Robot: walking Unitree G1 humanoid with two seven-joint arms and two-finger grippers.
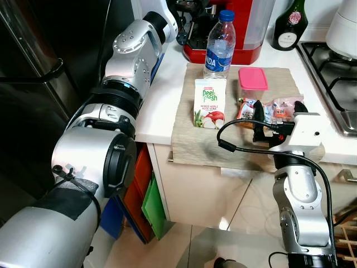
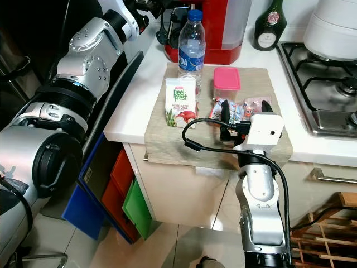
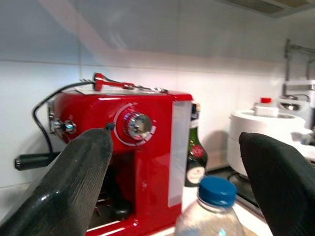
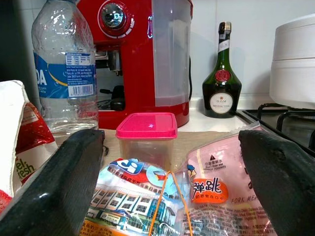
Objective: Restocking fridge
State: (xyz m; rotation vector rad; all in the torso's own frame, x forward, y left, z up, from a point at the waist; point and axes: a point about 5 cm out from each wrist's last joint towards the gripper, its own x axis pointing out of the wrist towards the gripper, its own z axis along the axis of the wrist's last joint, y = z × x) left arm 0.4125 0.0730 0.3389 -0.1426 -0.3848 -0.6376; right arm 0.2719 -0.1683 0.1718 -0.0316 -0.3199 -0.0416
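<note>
On the mat (image 1: 201, 146) stand one water bottle (image 1: 220, 43), one juice carton (image 1: 210, 104) and one pink-lidded tub (image 1: 252, 82). Two snack packets (image 1: 266, 109) lie at three o'clock of the carton. Behind are one red coffee machine (image 1: 231, 33) and one dark green bottle (image 1: 290, 23).

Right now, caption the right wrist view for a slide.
Open right tool facing snack packets, pink-lidded tub behind.

the left arm (image 1: 120, 84) is built of bulky silver segments joined by black ribbed rings, with small screws on its rounded joint caps and a strip of black tape and a cable tie nearest the camera. the slimmer right arm (image 1: 298, 206) is silver too, topped by a white camera block, with a black cable looping along it.
</note>
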